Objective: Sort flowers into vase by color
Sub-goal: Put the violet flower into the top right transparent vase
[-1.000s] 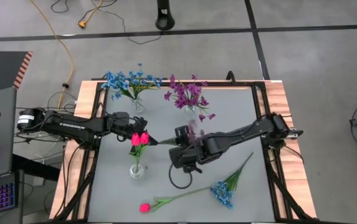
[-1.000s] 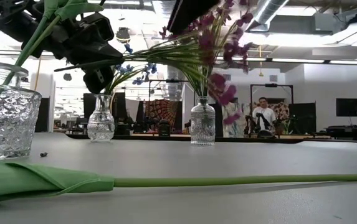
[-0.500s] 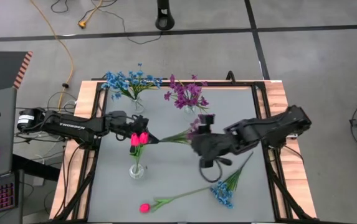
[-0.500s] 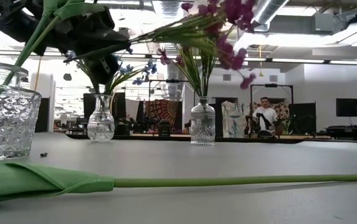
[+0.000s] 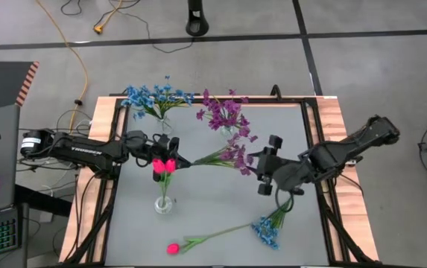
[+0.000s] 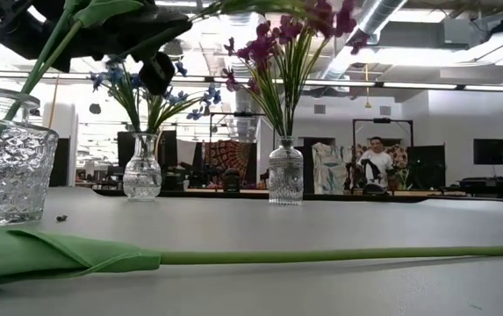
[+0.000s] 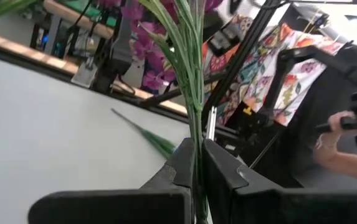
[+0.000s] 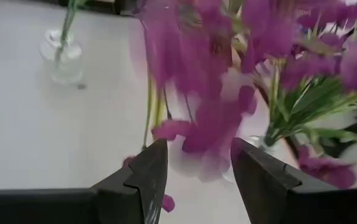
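The left gripper (image 5: pixel 177 161) pinches the stalk end of a purple flower stem (image 5: pixel 224 155), holding it above the table beside the pink tulips (image 5: pixel 165 165). Its blooms reach toward the right gripper (image 5: pixel 261 170), whose fingers stand spread and empty just beyond them.

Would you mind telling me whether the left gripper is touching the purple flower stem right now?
Touching. In the left wrist view the left gripper has its two fingers closed on the green stalk of the purple flower stem, which runs up from between them.
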`<state>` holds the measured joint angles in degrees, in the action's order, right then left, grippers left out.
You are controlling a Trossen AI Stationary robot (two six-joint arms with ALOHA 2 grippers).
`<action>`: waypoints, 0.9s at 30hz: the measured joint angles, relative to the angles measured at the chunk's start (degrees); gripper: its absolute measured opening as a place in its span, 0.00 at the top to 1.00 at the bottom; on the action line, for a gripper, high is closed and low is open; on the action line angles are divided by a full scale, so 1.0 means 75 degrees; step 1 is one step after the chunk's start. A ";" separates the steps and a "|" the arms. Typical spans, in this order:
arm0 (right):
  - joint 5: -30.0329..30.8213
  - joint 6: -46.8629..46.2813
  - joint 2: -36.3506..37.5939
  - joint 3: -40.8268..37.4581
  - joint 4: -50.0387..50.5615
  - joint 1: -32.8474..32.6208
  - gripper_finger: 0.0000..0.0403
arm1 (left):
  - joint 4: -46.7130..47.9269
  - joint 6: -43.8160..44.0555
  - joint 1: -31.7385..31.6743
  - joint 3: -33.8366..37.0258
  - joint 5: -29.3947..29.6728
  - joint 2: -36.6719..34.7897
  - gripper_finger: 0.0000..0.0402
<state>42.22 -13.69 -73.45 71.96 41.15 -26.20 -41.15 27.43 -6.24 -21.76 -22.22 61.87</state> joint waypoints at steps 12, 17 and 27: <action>-0.0027 -0.0699 0.2271 -0.1812 -0.0614 -0.0066 0.50 | -0.0569 -0.0096 0.0000 -0.0010 0.0070 0.0000 0.99; -0.0030 -0.1358 0.3084 -0.2779 -0.0886 0.0077 0.50 | -0.0675 -0.0401 0.0000 -0.0295 0.0076 0.0000 0.99; -0.0901 -0.0840 0.3692 -0.5231 -0.5521 0.0737 0.50 | -0.0653 -0.1448 0.0003 -0.0948 0.0284 0.0000 0.99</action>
<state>35.47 -20.00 -45.76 32.72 -0.26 -20.68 -46.04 16.57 -6.22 -28.87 -20.08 61.87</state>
